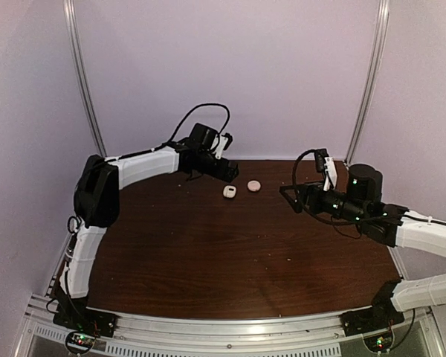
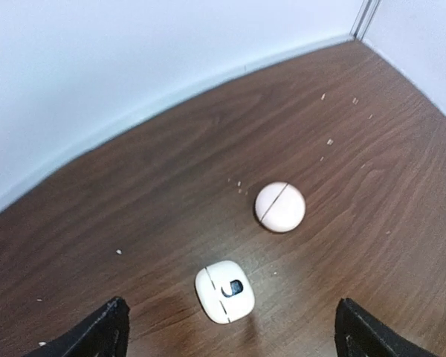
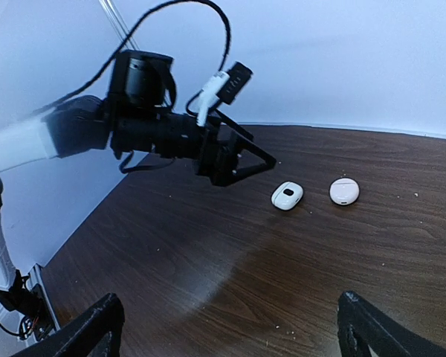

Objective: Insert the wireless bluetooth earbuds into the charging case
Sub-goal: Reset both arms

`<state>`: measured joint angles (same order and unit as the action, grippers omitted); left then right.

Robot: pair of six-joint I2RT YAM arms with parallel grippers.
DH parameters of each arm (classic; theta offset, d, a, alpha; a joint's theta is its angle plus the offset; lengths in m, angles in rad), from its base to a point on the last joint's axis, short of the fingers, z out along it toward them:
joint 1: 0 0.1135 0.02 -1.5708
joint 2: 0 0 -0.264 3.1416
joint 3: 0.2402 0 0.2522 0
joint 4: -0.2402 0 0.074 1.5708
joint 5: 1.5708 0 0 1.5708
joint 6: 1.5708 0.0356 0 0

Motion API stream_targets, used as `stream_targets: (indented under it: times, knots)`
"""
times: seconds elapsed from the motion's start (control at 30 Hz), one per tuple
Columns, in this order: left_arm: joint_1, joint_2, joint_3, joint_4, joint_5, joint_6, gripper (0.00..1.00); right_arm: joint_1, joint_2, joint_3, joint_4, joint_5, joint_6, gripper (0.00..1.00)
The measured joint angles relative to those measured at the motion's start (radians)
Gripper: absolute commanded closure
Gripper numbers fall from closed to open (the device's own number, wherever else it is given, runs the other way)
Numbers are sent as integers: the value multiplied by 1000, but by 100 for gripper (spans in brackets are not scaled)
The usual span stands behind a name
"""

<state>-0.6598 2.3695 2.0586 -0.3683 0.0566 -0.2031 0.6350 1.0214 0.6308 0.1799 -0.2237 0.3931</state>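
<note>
Two arms are over the dark wood worktop, both aimed at the far middle. The left arm reaches in from the left side with a black cable looped above its wrist. The left gripper hangs off the surface just behind and left of the charging case, near it but not touching. The jaws are wide apart: in the left wrist view its fingers sit at the two bottom corners, with the case low in the gap between them. The case lies flat on the worktop and the lid looks shut; a seam runs across the top, with a small dark oval mark on it. Nothing grips it. Just right of the case and slightly farther back is a flat pale pink round disc with a thin line across its face. It sits close to the case with bare wood between them. A few pale specks are scattered on the wood beyond the disc, toward the white back wall. Farther right, the right gripper points left toward the disc and is well apart from both items. It is also spread: in the right wrist view its fingers are at the bottom corners, holding nothing. That view shows the case and disc side by side ahead. The right arm comes in from the right edge with green lights lit along it.
</note>
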Motion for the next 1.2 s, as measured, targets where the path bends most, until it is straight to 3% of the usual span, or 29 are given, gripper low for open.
stream_targets:
  times: [0.27,0.6,0.8,1.0,1.2]
  knots:
    - [0,-392,-221,63,0,-1,2,-43,18,62,-72,61,3,0]
    - [20,-830,-850,202,23,-99,2,-80,23,92,-117,158,-5,0]
    - [30,-1078,-1131,262,-26,-169,2,-84,23,50,-84,153,2,0]
    - [32,-1257,-1359,320,-79,-255,2,-85,56,-81,3,119,31,0]
    - [32,-1332,-1523,359,-101,-332,2,-85,99,-175,52,101,55,0]
